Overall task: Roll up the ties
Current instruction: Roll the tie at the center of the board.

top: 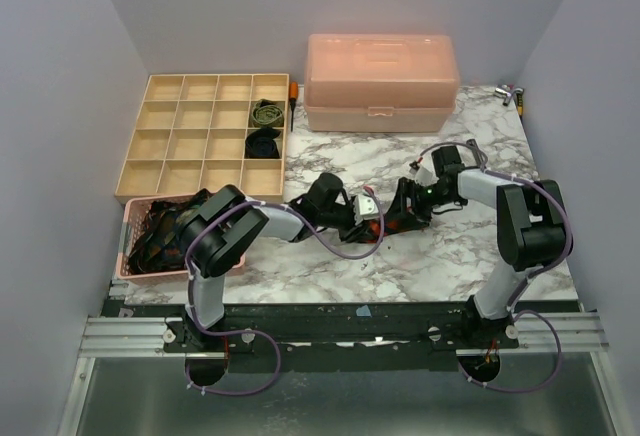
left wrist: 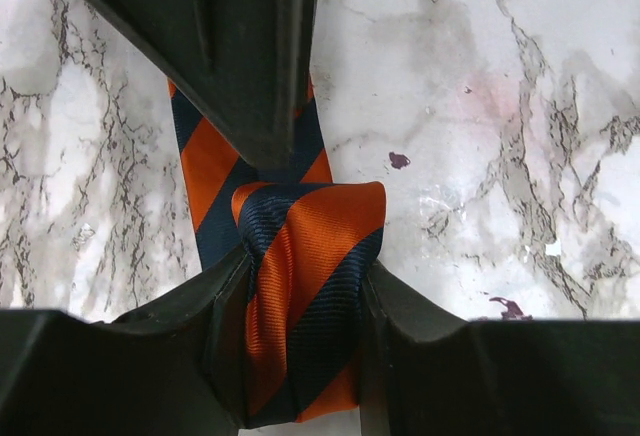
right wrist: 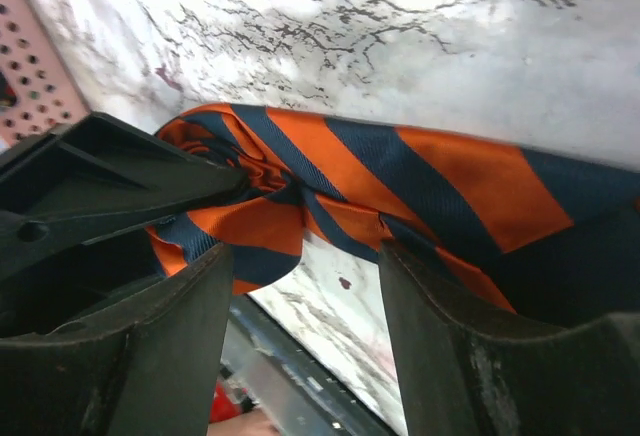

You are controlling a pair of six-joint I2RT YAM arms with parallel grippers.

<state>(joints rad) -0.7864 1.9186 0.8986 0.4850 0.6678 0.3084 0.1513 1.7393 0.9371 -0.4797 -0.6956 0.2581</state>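
Two arms work over a marble table point(top: 440, 246) that fills the middle of the top view. Pink lidded box point(top: 380, 81) at upper centre, closed. Divided tan tray point(top: 185, 146) at upper left, just left of the box. Left arm point(top: 225, 231) reaches in from lower left, and right arm point(top: 525, 221) from the right. Their wrists meet near frame centre. Pink perforated basket point(top: 127, 241) sits at lower left below the tray, with a heap of dark patterned ties point(top: 160, 236) inside.

Two rolled ties sit in the tray's right-hand column: olive tie point(top: 267, 113) in the second compartment from the top, black tie point(top: 263, 143) in the one below it.

Orange-and-navy striped tie point(right wrist: 420, 176) lies on the marble at centre, between the two wrists. One end is folded into a thick bundle, and the flat strip runs away from it along the table.

Left gripper point(left wrist: 305, 286) is clamped on that bundle, which fills the gap between the fingers at the bottom of the left wrist view. Right gripper point(right wrist: 305, 276) has its jaws apart with bare marble showing between them. The strip crosses just past its fingertips and nothing is pinched.

Purple cable point(top: 340, 246) loops off the left arm near centre.
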